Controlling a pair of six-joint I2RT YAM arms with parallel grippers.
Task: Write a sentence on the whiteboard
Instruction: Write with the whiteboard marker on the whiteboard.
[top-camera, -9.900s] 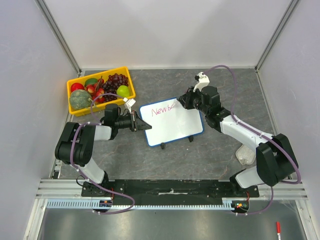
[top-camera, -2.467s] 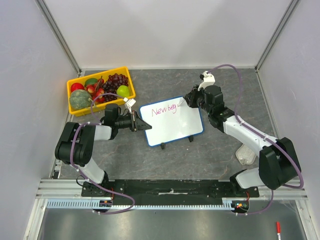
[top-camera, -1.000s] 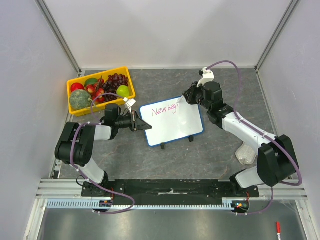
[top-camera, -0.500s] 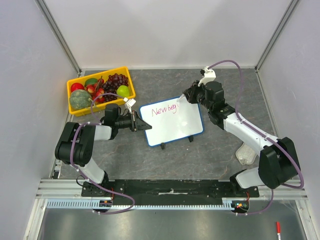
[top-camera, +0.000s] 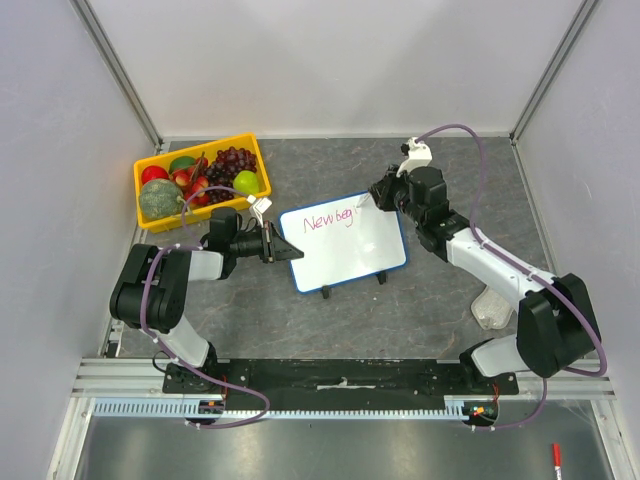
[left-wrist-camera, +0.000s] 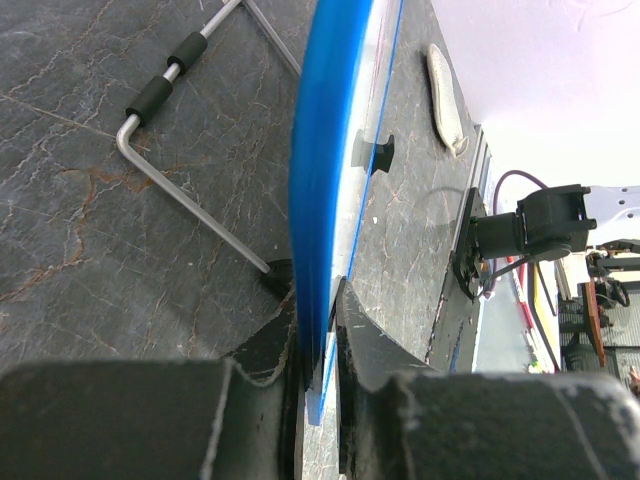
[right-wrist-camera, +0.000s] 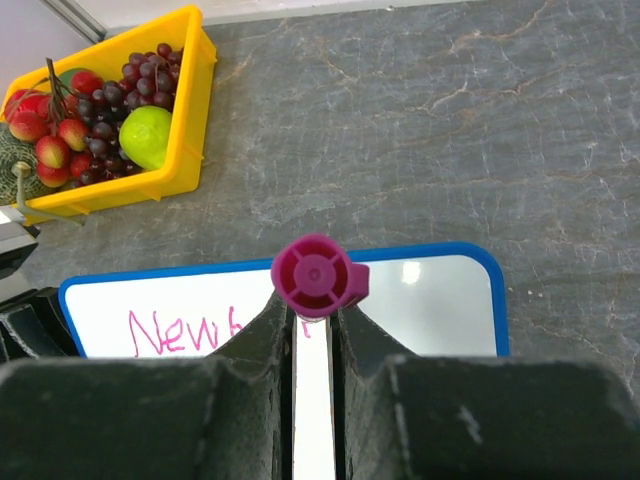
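Observation:
The whiteboard (top-camera: 350, 255), white with a blue frame, stands tilted on two black feet at the table's middle. Pink writing (top-camera: 329, 219) on its top line reads "New begi". My left gripper (top-camera: 283, 249) is shut on the board's left edge, seen edge-on in the left wrist view (left-wrist-camera: 322, 150). My right gripper (top-camera: 380, 194) is shut on a white marker with a pink cap end (right-wrist-camera: 317, 277), its tip at the board's upper middle. The right wrist view shows the board (right-wrist-camera: 440, 300) and "New b" (right-wrist-camera: 180, 330); the marker hides the rest.
A yellow tray (top-camera: 255, 160) of fruit sits at the back left, also in the right wrist view (right-wrist-camera: 190, 110). A crumpled white cloth (top-camera: 490, 310) lies at the right. The board's wire stand (left-wrist-camera: 190, 190) shows behind it. A red marker (top-camera: 556, 458) lies below the table edge.
The writing has grown from "New b" to "New begi". My right gripper with the marker has shifted rightward along the top line. My left gripper has stayed clamped on the board.

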